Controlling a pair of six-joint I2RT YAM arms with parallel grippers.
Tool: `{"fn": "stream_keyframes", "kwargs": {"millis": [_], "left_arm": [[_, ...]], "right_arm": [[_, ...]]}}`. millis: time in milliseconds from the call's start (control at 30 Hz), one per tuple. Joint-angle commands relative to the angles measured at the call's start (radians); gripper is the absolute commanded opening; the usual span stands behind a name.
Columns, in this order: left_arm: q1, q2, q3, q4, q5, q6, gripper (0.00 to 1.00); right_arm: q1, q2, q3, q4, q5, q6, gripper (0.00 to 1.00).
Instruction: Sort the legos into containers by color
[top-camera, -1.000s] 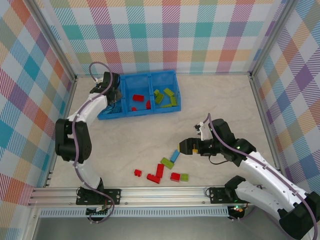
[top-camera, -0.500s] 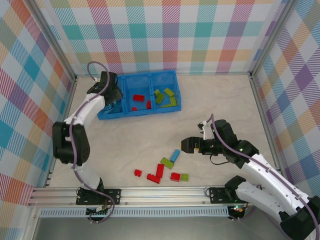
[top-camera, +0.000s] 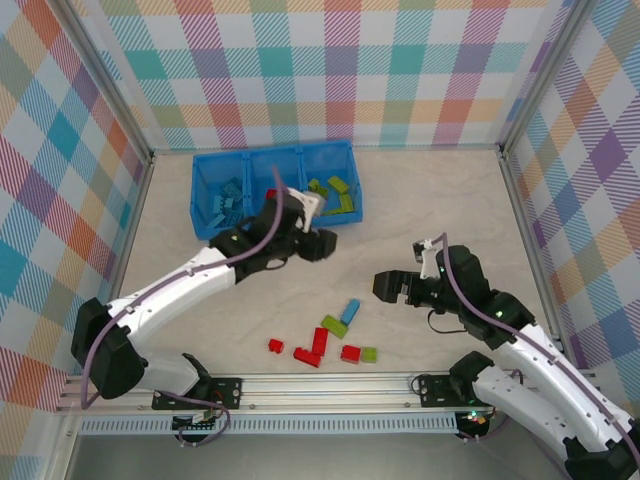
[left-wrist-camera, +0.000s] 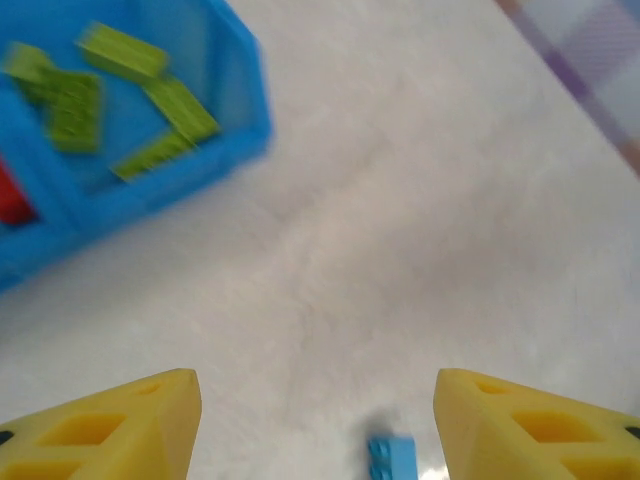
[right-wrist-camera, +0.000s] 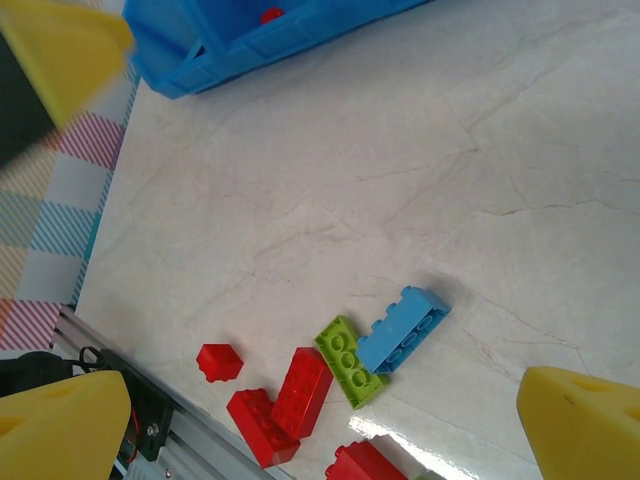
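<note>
On near part of table (top-camera: 450, 200), 7 loose legos (top-camera: 320, 340) in one group: 4 red, 2 lime green, 1 blue. Blue brick (right-wrist-camera: 402, 330) touching a green brick (right-wrist-camera: 350, 360), both at far side of group. At far left, 1 blue bin (top-camera: 235, 160) w/ 3 compartments in a row. Left one w/ several blue bricks, exact no. not possible to tell. Middle one w/ red, mostly hidden behind left arm (top-camera: 200, 270). Right one w/ approx. 5 lime green. 2 grippers, both empty. Left gripper (left-wrist-camera: 315, 390) spread apart, nothing between fingers, hovering over bare table just near of right compartment, apart from bin. Right gripper (right-wrist-camera: 325, 385) at full spread too, above table to right & a bit far of loose group, not touching any brick.
</note>
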Motion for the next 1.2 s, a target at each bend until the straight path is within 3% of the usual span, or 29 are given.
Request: {"fn": "stream_keyframes", "kwargs": {"millis": [0,233,433,567,667,867,967,1167], "left_arm": [[-0.091,0.039,-0.039,-0.031,0.03,0.036,0.64],[-0.239,0.244,-0.092,0.049,-0.029,-0.083,0.67],[-0.247,0.348,-0.122,0.088,0.054,-0.123,0.69],[-0.248,0.42,-0.096,0.056,0.037,-0.104,0.69],[-0.247,0.438,-0.093,0.081,0.047,-0.102,0.63],[-0.247,0.452,-0.079,0.091,0.02,-0.114,0.4],[-0.243,0.446,-0.091,0.145,0.043,-0.118,0.18],[-0.185,0.419,-0.11,0.193,0.082,-0.156,0.17]], "right_arm": [[-0.003,-0.034,-0.012,-0.018,0.043,0.016,1.0],[-0.004,-0.021,-0.027,0.013,0.034,0.037,1.0],[-0.004,-0.039,-0.053,0.023,0.036,0.059,1.0],[-0.003,-0.042,-0.055,0.02,0.037,0.061,1.0],[-0.004,-0.044,-0.057,0.022,0.037,0.059,1.0],[-0.005,-0.051,-0.077,0.019,0.04,0.067,1.0],[-0.005,-0.056,-0.084,0.018,0.03,0.071,1.0],[-0.004,-0.047,-0.077,0.006,-0.073,0.036,1.0]]}}
